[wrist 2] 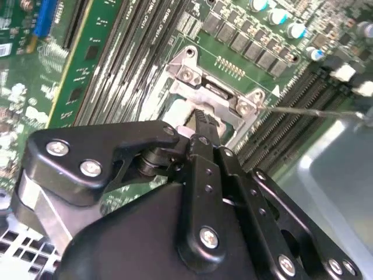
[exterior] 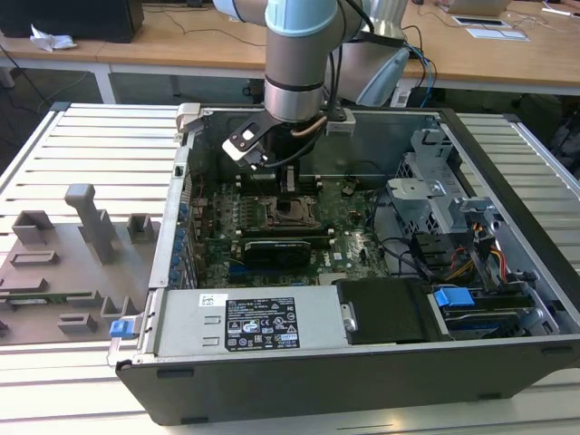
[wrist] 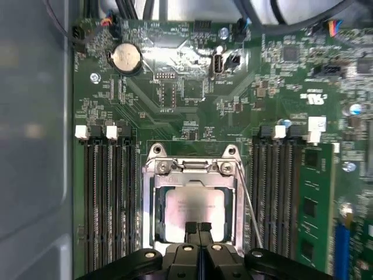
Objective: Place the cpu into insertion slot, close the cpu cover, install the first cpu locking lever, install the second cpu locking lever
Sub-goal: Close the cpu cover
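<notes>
**Closed claw on the socket, lever wire standing free**

The claw (wrist: 198, 226) has its two fingertips pressed together with nothing visible between them. In the second wrist view its tip (wrist 2: 201, 121) is down at the edge of the socket, touching or nearly touching the metal there; which of the two I cannot tell.

Just beyond the tip, the chip (wrist: 192, 207) lies square in the socket (exterior: 292, 216), silvery top up. The cover (wrist: 156, 204), a thin metal frame, looks to be folded down around it, with the chip showing through the window. Whether the frame lies fully flat is not clear.

Beside the frame a thin lever wire (wrist: 250, 204) runs free along one side. In the second wrist view the lever wire (wrist 2: 303, 111) sticks out across the memory slots, so I judge it is not latched.

My reading is that the chip is placed and the work is on the cover or the first lever. To do this well:

- Push straight down on the frame, never on the chip.
- Keep the closed tip off the fine parts around the socket.
- Hold the frame flat while the wire is swung under its hook.

Farther out are the long black memory slots (wrist: 108, 198) on both sides, then the green board (wrist: 175, 99) with its coin battery (wrist: 126, 58). In the exterior view the arm (exterior: 294, 54) reaches down into the open computer case (exterior: 362, 381).
</notes>
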### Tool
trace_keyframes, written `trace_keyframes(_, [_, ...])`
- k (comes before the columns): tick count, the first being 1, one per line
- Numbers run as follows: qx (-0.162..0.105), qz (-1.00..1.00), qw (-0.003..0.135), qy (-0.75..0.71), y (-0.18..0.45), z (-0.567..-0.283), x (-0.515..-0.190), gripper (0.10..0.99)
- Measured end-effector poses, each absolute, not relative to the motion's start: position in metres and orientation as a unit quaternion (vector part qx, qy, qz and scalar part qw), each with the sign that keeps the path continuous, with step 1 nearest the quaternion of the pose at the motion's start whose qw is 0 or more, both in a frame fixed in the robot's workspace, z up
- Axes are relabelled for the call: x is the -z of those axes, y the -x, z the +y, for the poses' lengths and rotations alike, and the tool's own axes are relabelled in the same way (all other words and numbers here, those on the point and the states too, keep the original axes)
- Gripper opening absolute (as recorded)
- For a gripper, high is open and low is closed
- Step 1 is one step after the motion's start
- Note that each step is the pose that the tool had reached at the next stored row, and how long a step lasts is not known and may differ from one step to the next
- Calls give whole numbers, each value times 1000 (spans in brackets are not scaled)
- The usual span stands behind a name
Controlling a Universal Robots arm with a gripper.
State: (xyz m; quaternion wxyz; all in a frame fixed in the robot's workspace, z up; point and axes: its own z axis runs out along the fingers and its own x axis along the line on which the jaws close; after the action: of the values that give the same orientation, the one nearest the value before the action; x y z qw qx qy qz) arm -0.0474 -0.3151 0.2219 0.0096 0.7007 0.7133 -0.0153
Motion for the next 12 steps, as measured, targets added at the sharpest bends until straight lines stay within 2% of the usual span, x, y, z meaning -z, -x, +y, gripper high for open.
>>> trace_keyframes(8, [15, 713, 10, -701, 47, -315, -267, 106])
trace_keyframes(12, [15, 713, 10, -701, 47, -315, -278, 106])
